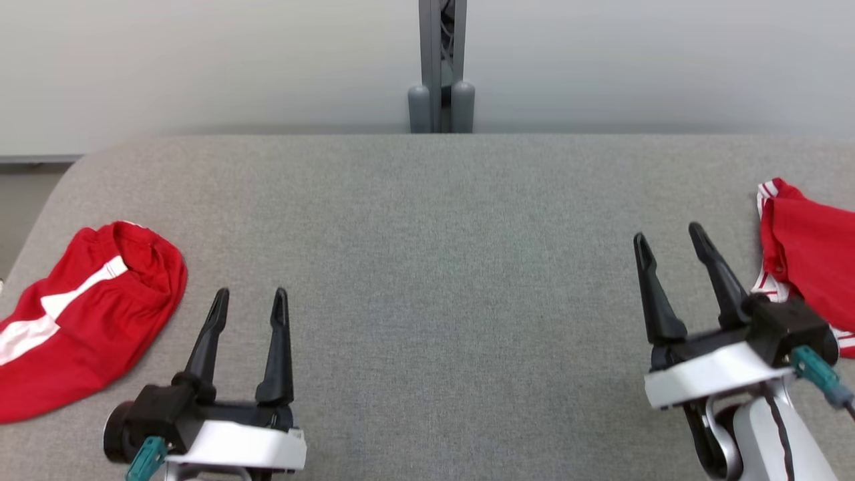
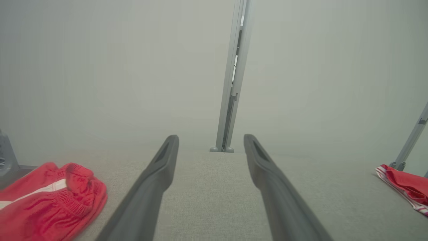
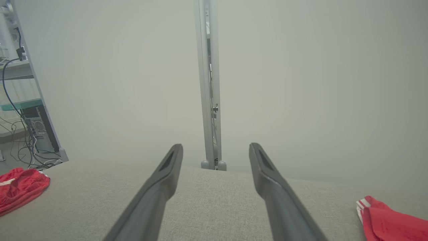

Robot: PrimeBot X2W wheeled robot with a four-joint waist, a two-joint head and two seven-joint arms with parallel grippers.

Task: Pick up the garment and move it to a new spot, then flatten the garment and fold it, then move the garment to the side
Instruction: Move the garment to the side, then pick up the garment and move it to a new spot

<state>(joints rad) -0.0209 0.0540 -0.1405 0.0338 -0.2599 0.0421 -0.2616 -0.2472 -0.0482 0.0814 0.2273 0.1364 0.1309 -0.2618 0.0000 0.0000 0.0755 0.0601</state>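
Here's the grey table point(image 1: 427, 220), a wide cloth-covered top running out ahead of both my claws, bare between them. Off to the outer side of my left claw, near it, sits the red garment point(image 1: 80, 321), slumped in a loose heap. That's the one I take for my job, though that's a judgement. Out past my right claw, just beside it at the table's edge, lies a second red piece point(image 1: 808, 254) with striped trim, partly cut off from sight.

My left claw point(image 1: 251, 294) hangs over the cloth, fingers spread wide, nothing between them. My right claw point(image 1: 668, 234) is the same: spread and empty.

Now the handling. This looks light, soft and floppy, and it will sag and bunch as I lift. The gathered waistband point(image 1: 143, 244) faces my left claw's side and looks thicker, so I'd pinch there, low to the table, to catch the fabric and not the tabletop cloth. The white stripe point(image 1: 67, 300) slants across the garment and gives a line for squaring it up. One pinch may drag layers unevenly.
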